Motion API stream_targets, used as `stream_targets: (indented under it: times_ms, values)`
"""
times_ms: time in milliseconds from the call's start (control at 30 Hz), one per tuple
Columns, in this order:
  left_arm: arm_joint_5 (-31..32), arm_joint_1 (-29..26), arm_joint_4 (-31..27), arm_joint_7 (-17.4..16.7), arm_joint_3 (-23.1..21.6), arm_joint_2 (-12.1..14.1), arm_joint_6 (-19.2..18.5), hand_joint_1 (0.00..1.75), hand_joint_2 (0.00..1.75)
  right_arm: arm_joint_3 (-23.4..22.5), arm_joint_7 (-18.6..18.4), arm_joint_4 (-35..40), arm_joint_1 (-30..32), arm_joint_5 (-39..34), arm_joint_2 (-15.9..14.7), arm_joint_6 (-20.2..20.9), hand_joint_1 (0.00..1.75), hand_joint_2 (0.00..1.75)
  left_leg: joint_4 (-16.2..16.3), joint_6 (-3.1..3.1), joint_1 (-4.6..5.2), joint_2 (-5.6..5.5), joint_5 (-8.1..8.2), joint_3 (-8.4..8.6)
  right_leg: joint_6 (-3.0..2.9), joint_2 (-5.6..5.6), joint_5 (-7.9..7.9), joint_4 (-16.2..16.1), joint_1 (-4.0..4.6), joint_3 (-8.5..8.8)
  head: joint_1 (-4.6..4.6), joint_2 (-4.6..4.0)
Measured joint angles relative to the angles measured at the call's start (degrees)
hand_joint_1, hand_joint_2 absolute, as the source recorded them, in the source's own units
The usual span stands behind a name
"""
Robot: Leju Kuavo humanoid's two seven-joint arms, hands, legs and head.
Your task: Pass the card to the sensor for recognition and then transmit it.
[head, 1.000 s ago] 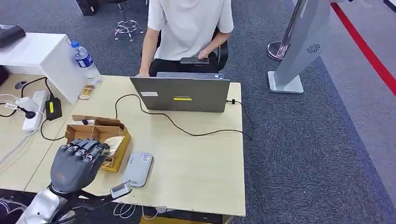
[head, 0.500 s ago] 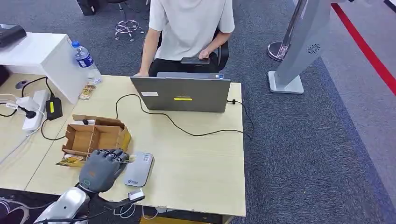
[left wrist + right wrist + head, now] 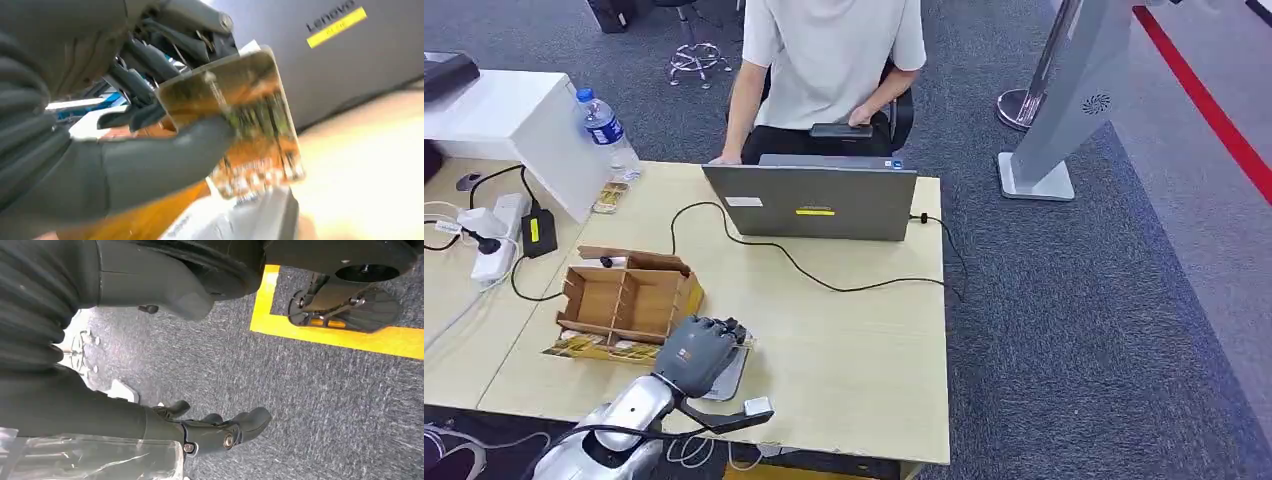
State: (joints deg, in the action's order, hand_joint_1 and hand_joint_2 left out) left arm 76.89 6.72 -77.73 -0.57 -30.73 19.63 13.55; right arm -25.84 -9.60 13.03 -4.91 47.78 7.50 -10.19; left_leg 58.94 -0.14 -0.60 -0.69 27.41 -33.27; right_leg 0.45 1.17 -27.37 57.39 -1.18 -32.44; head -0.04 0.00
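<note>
Left wrist view: card point(image 3: 240, 125) is pinched by left hand point(image 3: 115, 135) between thumb and darker fingers, approx. half its face left clear beyond the thumb. It is judged thin, light, stiff but bendable, w/ a glossy face that could slip; hold is best kept at one short edge, flat faces pressed, so the free end can be presented to the sensor. A hard squeeze is not needed; a twist in the pinch is the likelier fault.

Head view: left hand point(image 3: 699, 352) is placed over the grey sensor point(image 3: 727, 378) on the worktop point(image 3: 844, 350), just beside the cardboard box point(image 3: 624, 300); card's edge shows just past the fingertips there. Whether card touches sensor cannot be told.

Right wrist view: right hand point(image 3: 220, 432) is hung over carpet, fingers loosely curled, nothing held.

Vs. 1 s ago: left hand was raised over the box; 0.5 s ago it was at the sensor's near edge; now it has been shifted further across, onto the sensor. Box, laptop point(image 3: 809, 200), cable unchanged.
</note>
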Motion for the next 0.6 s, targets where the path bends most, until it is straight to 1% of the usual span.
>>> stream_targets:
  times_ms: [100,233,300,400,467,533,600]
  values:
    - [-0.2,0.9,0.9,-0.6,-0.7,0.0,-0.8,1.75,1.75,-0.1,0.0,0.0,0.0,0.0,0.0,-0.1,0.00,1.75,0.0,0.00,0.00,0.00,0.00,0.01,0.00,0.00,0.00,0.0,0.00,0.01,-0.02,0.00]
    - [-0.1,2.1,1.1,-2.5,-1.7,0.1,-3.2,1.75,1.75,-0.6,0.0,0.0,0.0,-0.2,0.0,-0.3,0.00,1.75,0.0,-0.02,-0.01,0.00,-0.02,0.02,0.00,-0.01,0.00,0.0,0.01,0.03,0.00,0.00]
    - [0.0,2.7,1.1,-3.5,-2.1,0.2,-3.3,1.75,1.75,-1.1,0.0,0.0,0.1,-0.3,0.0,-0.3,0.00,1.75,0.0,-0.04,0.00,0.00,-0.05,0.03,-0.01,-0.01,0.01,0.0,0.01,0.05,0.00,0.00]
    - [0.3,3.1,1.0,-5.0,-2.1,0.3,-1.7,1.75,1.75,-1.6,0.2,0.0,0.3,-0.4,0.0,-0.5,0.00,1.75,0.0,-0.03,-0.01,0.01,-0.11,0.05,-0.07,0.00,0.06,0.0,0.01,0.02,-0.02,0.00]
    - [0.7,3.7,0.2,-5.6,-2.1,0.3,0.0,1.75,1.75,-1.8,0.3,0.0,0.4,-0.3,0.0,-0.5,0.00,1.75,0.0,-0.03,-0.01,0.00,-0.14,0.01,-0.07,-0.01,0.07,0.0,0.02,-0.03,0.00,0.00]
    - [1.2,5.5,-1.4,-6.1,-2.0,-0.1,3.1,1.75,1.75,-2.2,0.4,-0.1,0.4,0.3,0.0,-0.4,0.00,1.75,0.0,0.03,-0.01,-0.06,-0.18,-0.05,-0.04,-0.10,0.09,0.0,0.02,-0.04,-0.02,0.00]
    - [1.3,8.5,-3.1,-6.1,-1.8,-0.6,5.9,1.75,1.75,-2.3,0.2,-0.1,0.3,1.0,0.0,-0.2,0.00,1.75,0.0,0.01,-0.01,-0.14,-0.23,-0.11,-0.06,-0.22,0.13,0.0,0.02,-0.03,0.00,0.00]
